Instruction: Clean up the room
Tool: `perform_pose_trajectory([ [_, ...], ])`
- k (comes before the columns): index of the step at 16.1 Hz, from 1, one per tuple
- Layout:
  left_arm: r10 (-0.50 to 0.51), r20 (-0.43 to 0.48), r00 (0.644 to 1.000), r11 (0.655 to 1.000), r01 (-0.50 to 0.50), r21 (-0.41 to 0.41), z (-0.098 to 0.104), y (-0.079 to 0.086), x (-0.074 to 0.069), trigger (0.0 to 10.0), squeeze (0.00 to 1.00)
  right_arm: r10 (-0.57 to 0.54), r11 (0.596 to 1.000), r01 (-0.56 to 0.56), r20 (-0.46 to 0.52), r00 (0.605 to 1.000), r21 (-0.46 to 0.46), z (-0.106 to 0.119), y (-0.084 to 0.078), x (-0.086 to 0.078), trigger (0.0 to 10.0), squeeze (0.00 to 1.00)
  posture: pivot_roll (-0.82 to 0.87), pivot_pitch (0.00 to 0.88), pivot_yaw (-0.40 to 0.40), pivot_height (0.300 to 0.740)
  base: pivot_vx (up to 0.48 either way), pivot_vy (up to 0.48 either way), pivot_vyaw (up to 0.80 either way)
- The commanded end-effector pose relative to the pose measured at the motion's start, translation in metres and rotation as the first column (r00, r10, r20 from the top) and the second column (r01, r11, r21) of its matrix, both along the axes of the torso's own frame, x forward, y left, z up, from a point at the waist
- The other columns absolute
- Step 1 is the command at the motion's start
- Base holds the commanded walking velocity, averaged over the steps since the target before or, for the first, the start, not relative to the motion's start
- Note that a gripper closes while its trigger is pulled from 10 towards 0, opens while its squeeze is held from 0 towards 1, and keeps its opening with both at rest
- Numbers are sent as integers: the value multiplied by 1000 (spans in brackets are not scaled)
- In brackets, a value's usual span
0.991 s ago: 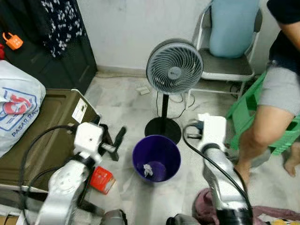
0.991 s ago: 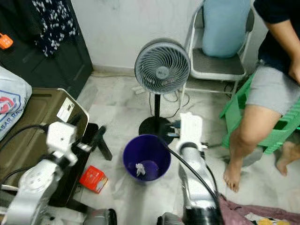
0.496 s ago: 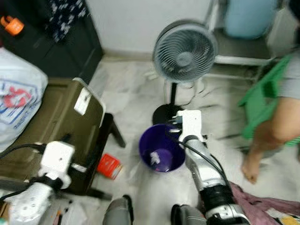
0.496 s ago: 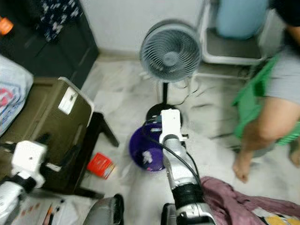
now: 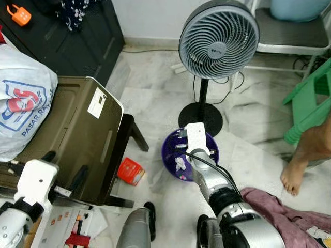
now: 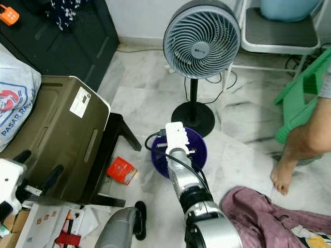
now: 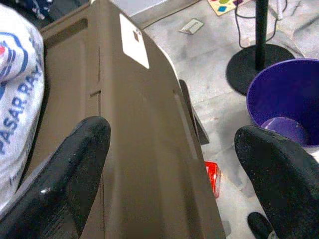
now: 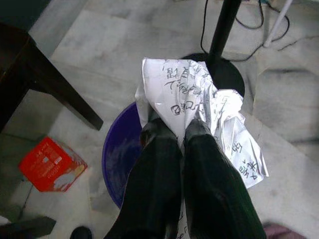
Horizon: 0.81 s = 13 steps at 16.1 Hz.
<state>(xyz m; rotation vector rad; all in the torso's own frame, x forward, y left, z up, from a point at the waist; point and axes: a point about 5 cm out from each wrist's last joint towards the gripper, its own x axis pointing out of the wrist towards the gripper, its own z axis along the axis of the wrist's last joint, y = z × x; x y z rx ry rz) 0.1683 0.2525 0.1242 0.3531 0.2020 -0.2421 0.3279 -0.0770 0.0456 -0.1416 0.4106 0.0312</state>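
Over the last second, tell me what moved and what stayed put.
The right gripper, shut on crumpled paper, swung in from beside the purple bin to above it. The left gripper dropped back low beside the brown case. Bin, fan and red box kept their places.

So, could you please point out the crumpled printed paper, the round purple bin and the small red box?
crumpled printed paper (image 8: 192, 102), right wrist view, upper printed face.
round purple bin (image 6: 199, 147), right eye view, right rim.
small red box (image 5: 130, 171), left eye view, top face.

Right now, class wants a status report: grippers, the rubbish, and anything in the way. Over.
Right gripper shut on crumpled paper, above purple bin. Left gripper open, over brown case. Fan stand beside bin; red box on floor.
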Motion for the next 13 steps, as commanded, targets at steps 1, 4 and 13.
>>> perform_pose_trajectory([
  [1, 3, -29, 1000, 1000, -2, 12, 1, 6, -6, 10000, 0, -23, 1000, 23, -3, 1000, 7, -1, 1, 2, 10000, 0, 404, 293, 160, 740, 0, 0, 0],
  [4, 2, -35, 999, 1000, -2, 11, 1, 7, -5, 10000, 0, -42, 999, 42, 11, 999, 6, 5, -2, 9, 10000, 0, 407, 292, 163, 740, 0, 0, 0],
  [13, 2, -67, 998, 1000, -3, -5, -22, 16, -2, 10000, 0, -141, 990, 138, 75, 987, 39, 19, -20, 23, 10000, 1000, 400, 273, 155, 740, 0, 0, 0],
])
